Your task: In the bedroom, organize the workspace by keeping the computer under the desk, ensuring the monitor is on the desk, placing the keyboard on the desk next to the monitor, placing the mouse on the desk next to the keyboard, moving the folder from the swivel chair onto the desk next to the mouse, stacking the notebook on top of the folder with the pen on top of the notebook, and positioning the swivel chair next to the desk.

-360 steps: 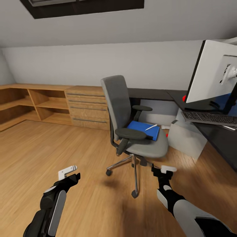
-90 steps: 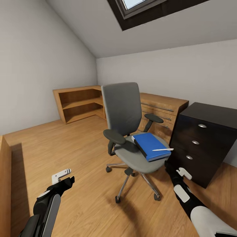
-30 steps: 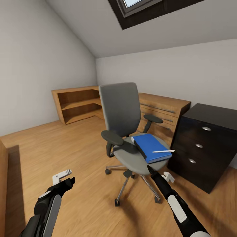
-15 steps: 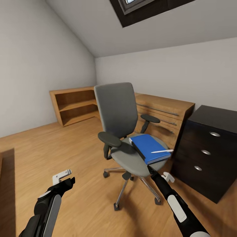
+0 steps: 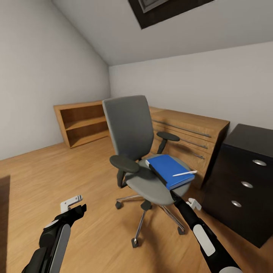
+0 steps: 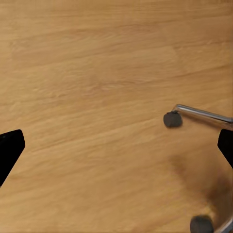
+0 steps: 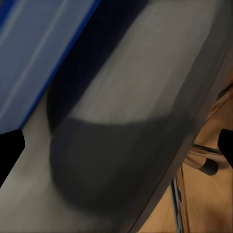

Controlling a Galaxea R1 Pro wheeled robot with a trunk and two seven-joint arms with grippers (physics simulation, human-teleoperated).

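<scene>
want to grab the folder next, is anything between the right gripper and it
Nothing visible blocks it. The right gripper sits at the front edge of the swivel chair seat, just below the folder. The pen lies loose on top of the folder and could roll off when it is lifted.

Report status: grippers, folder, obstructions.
Left gripper open, over floor. Right gripper open at seat edge, below folder. Pen lies on folder. Drawer unit close beside chair.

One swivel chair [image 5: 140,151], one folder [image 5: 168,170], one pen [image 5: 184,173], two hands, three drawer knobs.
</scene>
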